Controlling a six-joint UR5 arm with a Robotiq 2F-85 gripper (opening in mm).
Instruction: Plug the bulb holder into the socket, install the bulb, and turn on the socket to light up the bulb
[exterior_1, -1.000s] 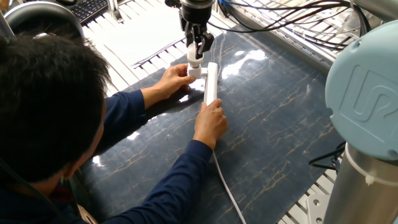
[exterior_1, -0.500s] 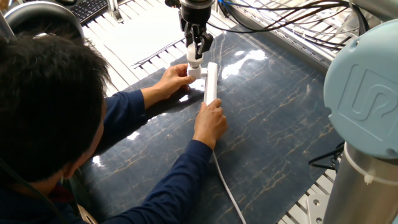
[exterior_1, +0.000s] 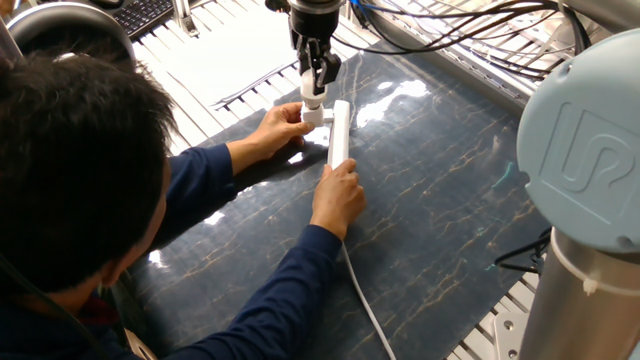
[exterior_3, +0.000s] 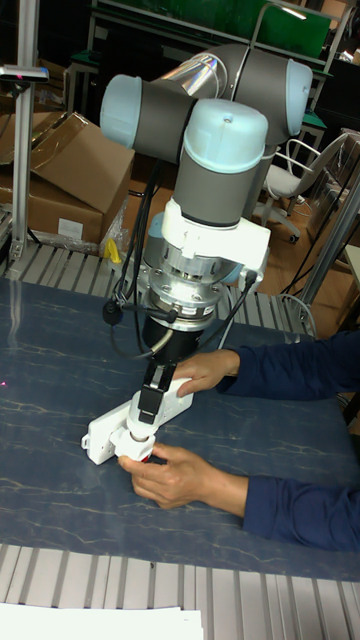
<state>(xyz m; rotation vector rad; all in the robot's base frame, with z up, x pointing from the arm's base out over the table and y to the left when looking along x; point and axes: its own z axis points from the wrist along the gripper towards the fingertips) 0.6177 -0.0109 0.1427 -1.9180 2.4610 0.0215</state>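
The socket (exterior_1: 340, 132) is a long white strip lying on the dark mat, also seen in the tall fixed view as the socket (exterior_3: 105, 430). At its left side the small white bulb holder (exterior_1: 314, 116) stands plugged against it. The white bulb (exterior_1: 313, 93) stands upright on top of the holder, and my gripper (exterior_1: 315, 78) comes straight down and is shut on it. In the tall fixed view my gripper (exterior_3: 145, 408) reaches down to the bulb (exterior_3: 134, 433) over the strip. A person's hand (exterior_1: 278, 130) steadies the holder.
The person leans in from the left, with a second hand (exterior_1: 338, 196) pressed on the strip's near end. The strip's white cord (exterior_1: 368, 310) runs toward the front edge. My arm's large blue-capped joint (exterior_1: 585, 150) fills the right foreground. Cables (exterior_1: 450, 25) lie at the back.
The blue-capped joint in the right foreground has shifted slightly left. My gripper, the bulb and both hands stay where they were.
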